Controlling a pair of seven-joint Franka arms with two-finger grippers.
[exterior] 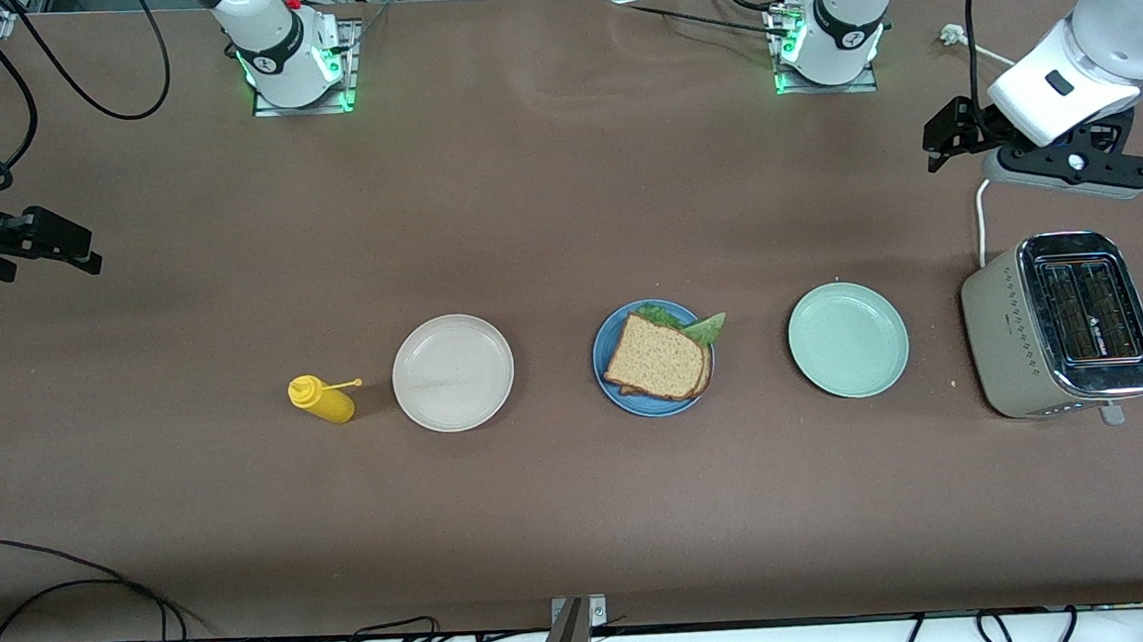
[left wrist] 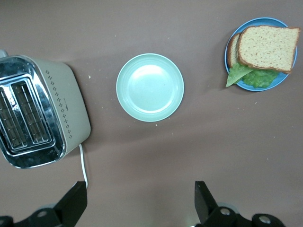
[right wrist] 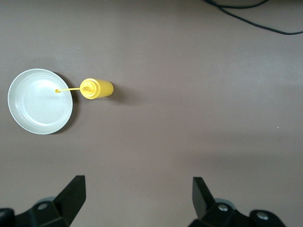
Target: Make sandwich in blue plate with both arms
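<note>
The sandwich lies on the blue plate in the middle of the table: two brown bread slices with green lettuce sticking out at one corner. In the left wrist view the sandwich and blue plate show well away from the jaws. My left gripper hangs open and empty over the table at the left arm's end. Open and empty as well, my right gripper hangs over bare table at the right arm's end.
A pale-green plate and a toaster stand toward the left arm's end. A cream plate and a yellow squeeze bottle lie toward the right arm's end. A white plug lies by the left arm.
</note>
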